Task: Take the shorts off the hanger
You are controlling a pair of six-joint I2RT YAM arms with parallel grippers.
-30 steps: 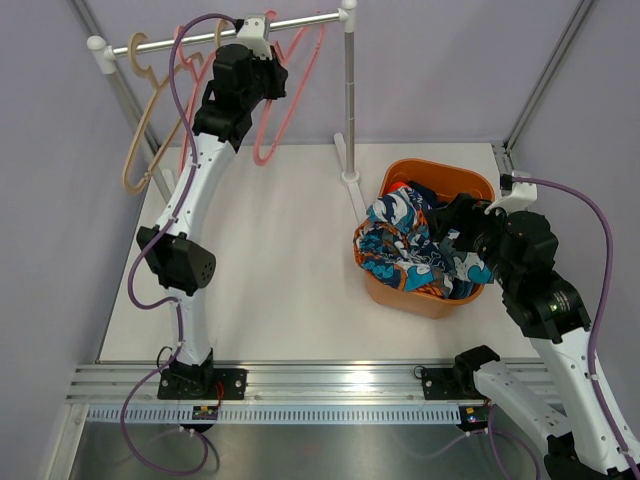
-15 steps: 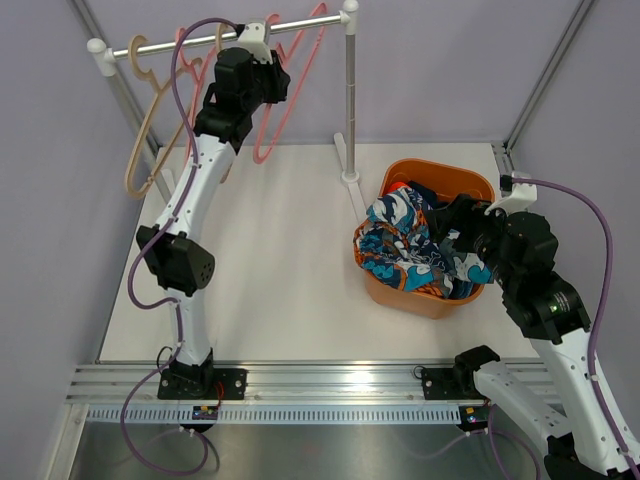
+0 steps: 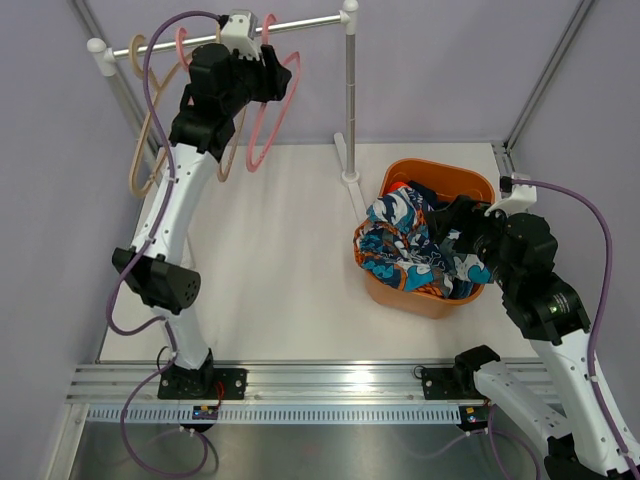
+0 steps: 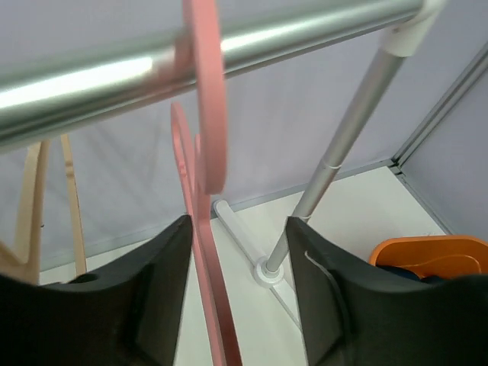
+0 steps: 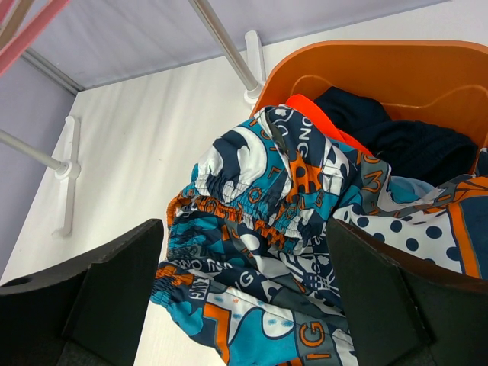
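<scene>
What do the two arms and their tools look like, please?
The left arm and right arm are white tubular links with bulky black joint housings, each trailing a purple cable. The left tool and right tool have two broad matte-black fingers.

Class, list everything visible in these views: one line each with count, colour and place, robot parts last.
Clothes rail: one, silver, across the table's far side.
Pink hangers: two visible, hooked on the rail, bare.
Beige hanger: at least one, towards the rail's left end.
Basket: one, orange, right side of table.
Printed shorts: one pair, blue-orange-white, topmost in basket.
Navy shorts: dark cloth, deeper in basket.
Orange-red shorts: a sliver, between those two.
Table: one, white.
Left gripper: open, fingers either side of a pink hanger.
Right gripper: open, above the printed shorts.
</scene>
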